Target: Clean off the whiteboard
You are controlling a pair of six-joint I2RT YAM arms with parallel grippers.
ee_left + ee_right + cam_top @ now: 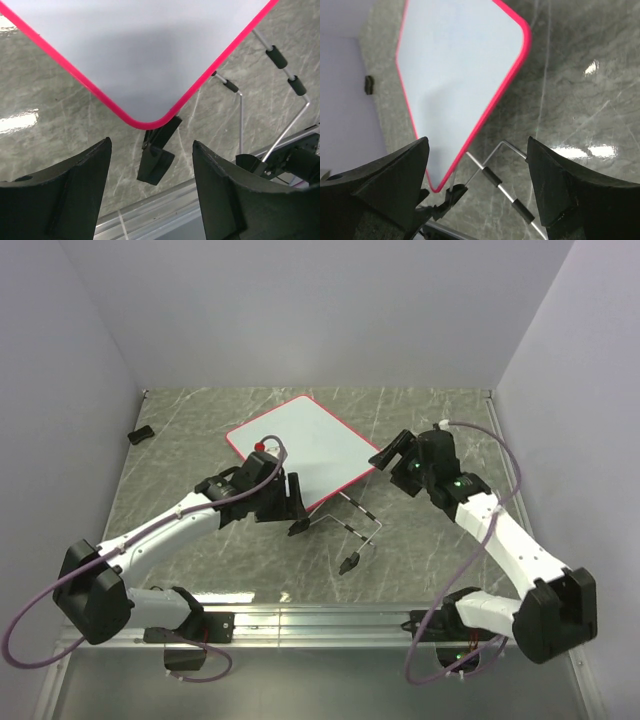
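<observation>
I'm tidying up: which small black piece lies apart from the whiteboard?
The black piece by the left wall, lying alone; the other pieces are on the wire stand beside the whiteboard.

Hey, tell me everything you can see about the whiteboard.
The whiteboard is a flat white rectangle with rounded corners and a thin red-pink frame, set skewed on the grey marbled table. Its surface looks clean. A wire stand with black sleeves and a black clip stick out from under its near edge. Nothing grips it.
</observation>
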